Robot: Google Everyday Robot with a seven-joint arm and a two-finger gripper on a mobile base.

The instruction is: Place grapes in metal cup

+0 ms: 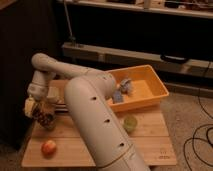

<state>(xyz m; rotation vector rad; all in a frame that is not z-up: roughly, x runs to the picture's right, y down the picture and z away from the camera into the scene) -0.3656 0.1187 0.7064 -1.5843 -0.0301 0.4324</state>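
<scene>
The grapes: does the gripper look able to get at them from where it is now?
Probably yes. The gripper is at the table's left edge, directly against the grapes, with nothing between them. The apple lies nearer the front, out of its path. Whether it grips them already cannot be told.
</scene>
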